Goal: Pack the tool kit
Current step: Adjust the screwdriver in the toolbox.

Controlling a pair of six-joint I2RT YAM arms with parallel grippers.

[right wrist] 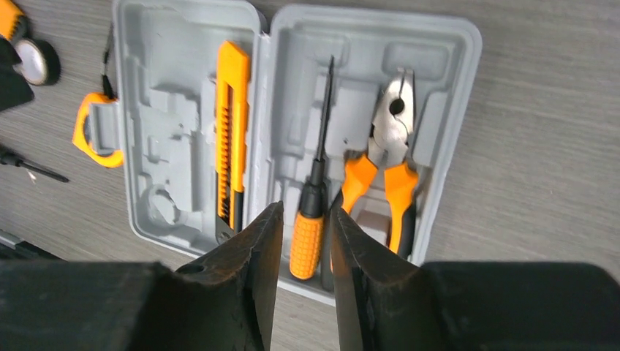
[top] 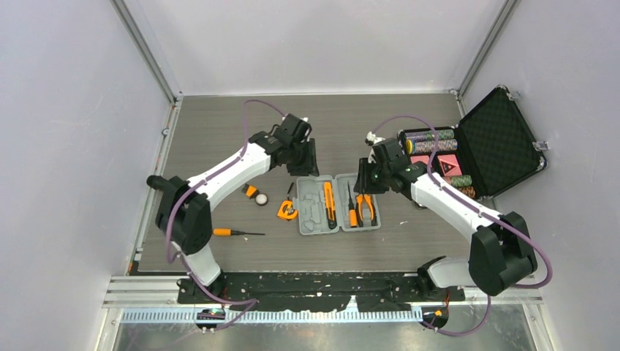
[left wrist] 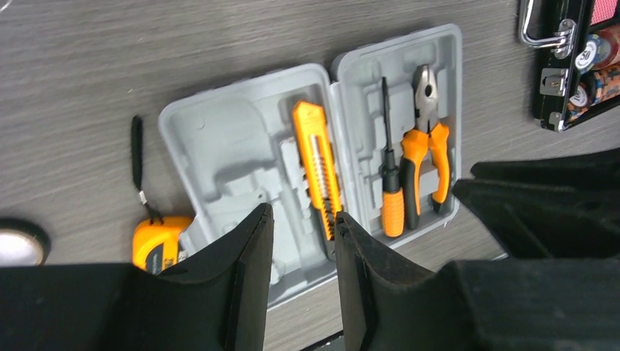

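The grey case point(top: 338, 203) lies open and flat on the worktop point(top: 219, 131), with both moulded halves facing up. In its right half rest a black-and-orange screwdriver point(right wrist: 316, 168) and, on the side away from the hinge, the orange-handled pliers point(right wrist: 387, 153). In its left half an orange utility knife point(right wrist: 232, 131) lies along the hinge.

The right fingers point(right wrist: 248, 270) hang parted above the case's right half. The screwdriver's handle shows through the gap between them, lying in its slot and not pinched. The left fingers point(left wrist: 241, 278) are spread too, holding nothing, above the case's left half. The knife's end and bare tray show between them.

A yellow tape measure point(left wrist: 157, 241) sits against the case's left wall. Farther left of the case lie a roll of tape point(right wrist: 36, 60) and a loose screwdriver point(top: 234, 232). Off to the case's right stands an open black chip case point(top: 497, 139).
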